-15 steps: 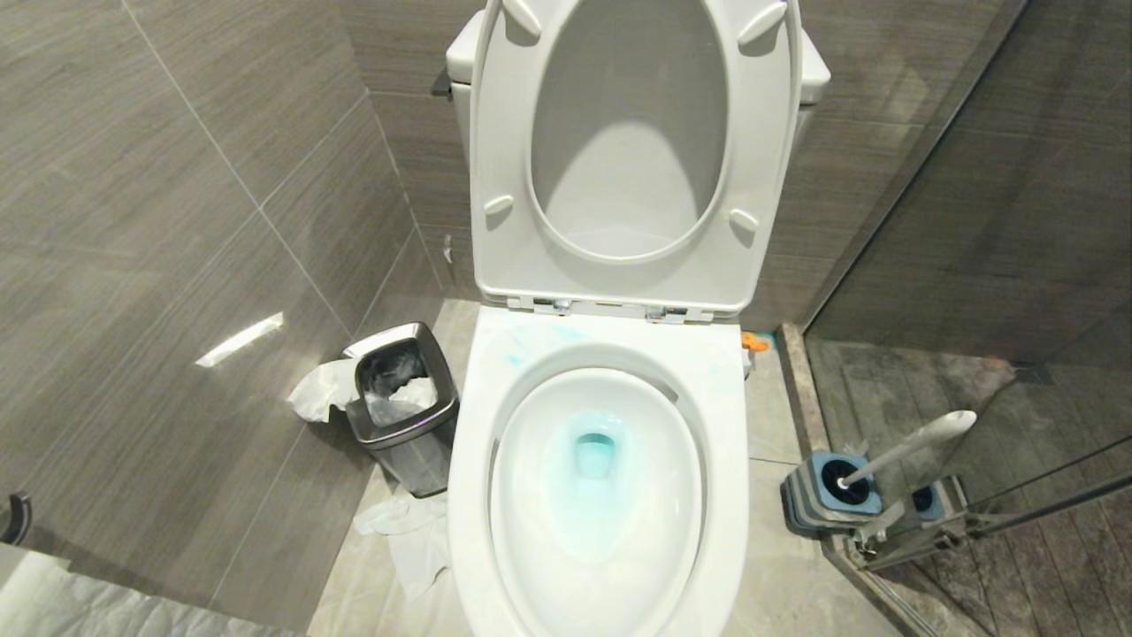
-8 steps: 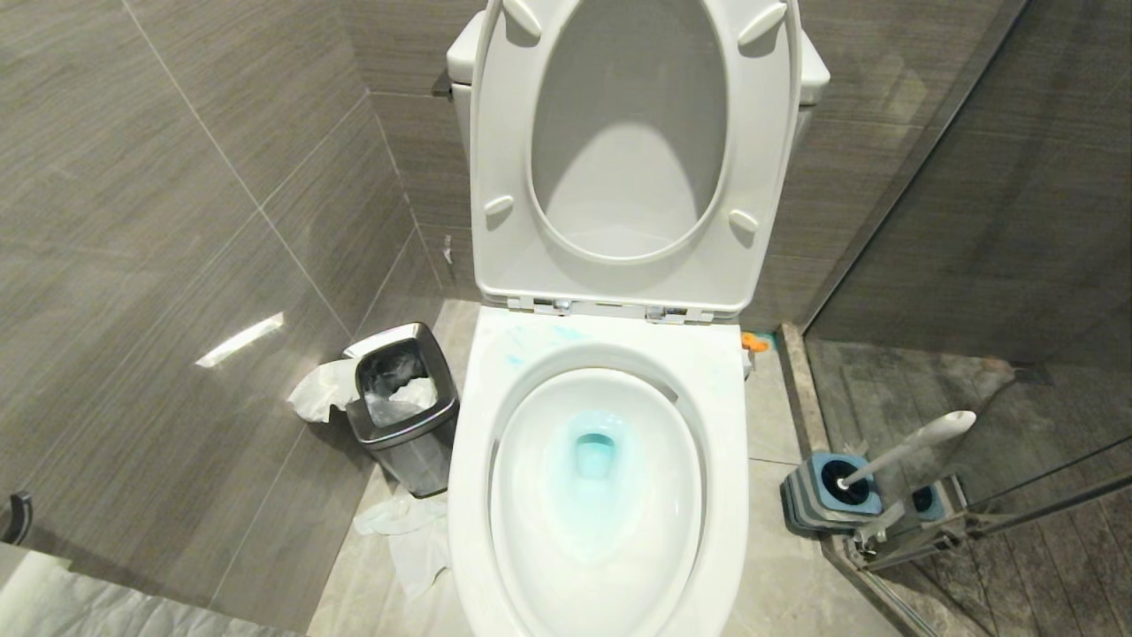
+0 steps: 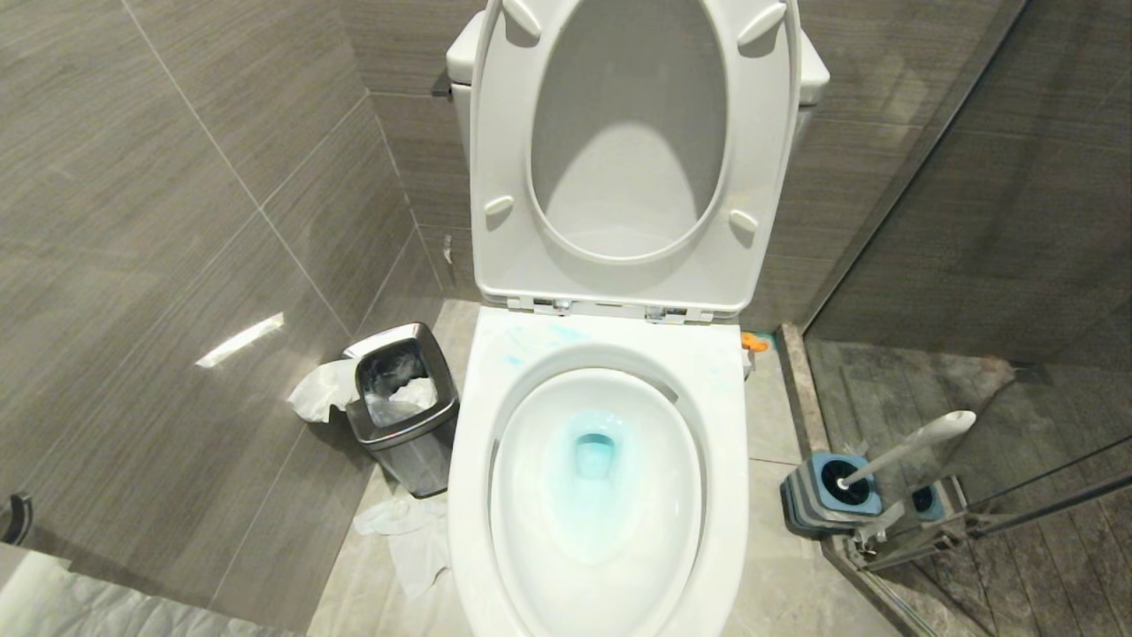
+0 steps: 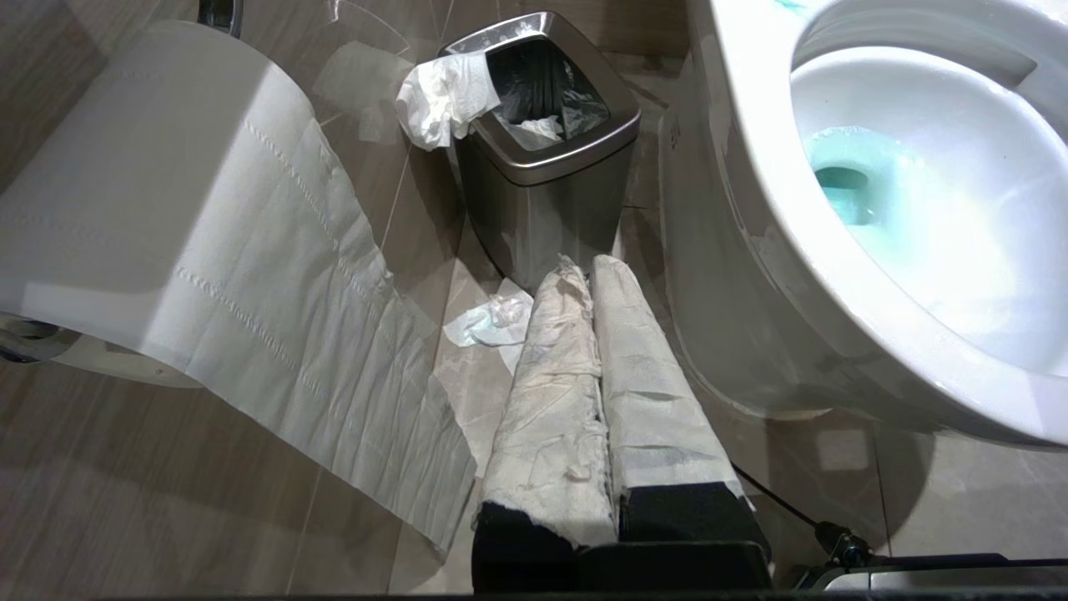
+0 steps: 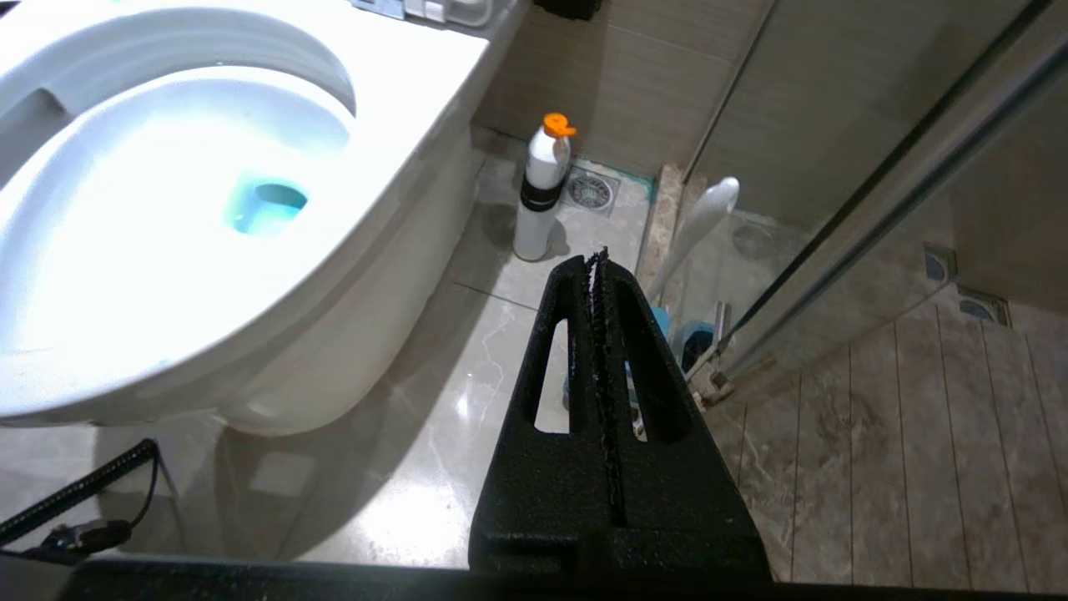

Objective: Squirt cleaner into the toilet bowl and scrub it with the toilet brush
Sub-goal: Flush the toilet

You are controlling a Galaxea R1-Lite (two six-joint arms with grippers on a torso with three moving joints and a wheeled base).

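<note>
Though unlabelled, orange-capped white bottle (image 5: 541, 192) upright.

You're in a tiled bathroom. The toilet bowl (image 3: 598, 495), steel waste bin (image 3: 402, 407) and toilet paper roll (image 4: 158, 209) show it. A glass shower screen (image 3: 990, 265) stands alongside.

Beside the toilet bowl (image 4: 751, 250), the left gripper (image 4: 588, 275) has black fingers wrapped in crumpled white tissue. The right gripper (image 5: 598, 267) is bare matte black, slotted, with ridged inner faces; a coiled black cable (image 5: 83, 492) trails nearby.
</note>
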